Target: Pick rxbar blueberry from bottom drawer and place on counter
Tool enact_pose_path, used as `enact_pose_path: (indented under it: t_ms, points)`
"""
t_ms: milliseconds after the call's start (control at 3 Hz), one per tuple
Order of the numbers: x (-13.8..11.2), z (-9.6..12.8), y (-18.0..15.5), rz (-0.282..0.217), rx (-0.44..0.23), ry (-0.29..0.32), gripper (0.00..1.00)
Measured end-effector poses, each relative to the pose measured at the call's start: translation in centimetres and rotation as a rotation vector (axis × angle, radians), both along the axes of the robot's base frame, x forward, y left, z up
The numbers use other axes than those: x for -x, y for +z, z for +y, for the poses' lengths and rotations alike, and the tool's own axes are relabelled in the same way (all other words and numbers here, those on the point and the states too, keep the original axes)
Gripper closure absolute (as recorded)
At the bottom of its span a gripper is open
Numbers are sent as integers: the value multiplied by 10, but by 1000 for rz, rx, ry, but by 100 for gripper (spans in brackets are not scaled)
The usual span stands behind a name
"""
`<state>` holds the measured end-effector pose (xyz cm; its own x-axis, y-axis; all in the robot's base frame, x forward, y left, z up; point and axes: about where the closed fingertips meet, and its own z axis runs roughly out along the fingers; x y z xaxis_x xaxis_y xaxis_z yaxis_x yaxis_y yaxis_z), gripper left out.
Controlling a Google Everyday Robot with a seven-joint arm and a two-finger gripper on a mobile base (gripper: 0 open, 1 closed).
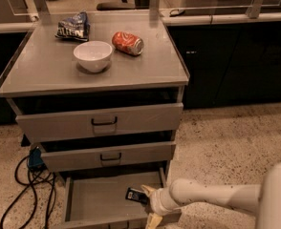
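Observation:
The rxbar blueberry (pixel 136 195), a small dark bar with pale label marks, lies flat on the floor of the open bottom drawer (pixel 100 202), near its right wall. My gripper (pixel 149 205) reaches in from the right at the drawer's right front corner. Its fingers are spread open, the upper fingertip (pixel 146 191) right beside the bar's right end and the lower one over the drawer's front edge. The gripper holds nothing. The counter (pixel 49 73) is the grey top of the cabinet above.
On the counter stand a white bowl (pixel 93 55), a red soda can (pixel 128 43) on its side and a dark-blue snack bag (pixel 73 26). Two upper drawers (pixel 100 122) stick out slightly above the open one. Cables (pixel 30 185) lie on the floor at left.

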<state>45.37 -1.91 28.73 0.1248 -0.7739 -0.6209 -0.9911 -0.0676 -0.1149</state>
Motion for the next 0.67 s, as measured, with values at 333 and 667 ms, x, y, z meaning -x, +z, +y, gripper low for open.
enact_pose_path:
  t_ms: [333,667]
  points:
    - [15,-10,-14,-25,106,57,0]
    - [18,-9,-16,-18,104,58,0]
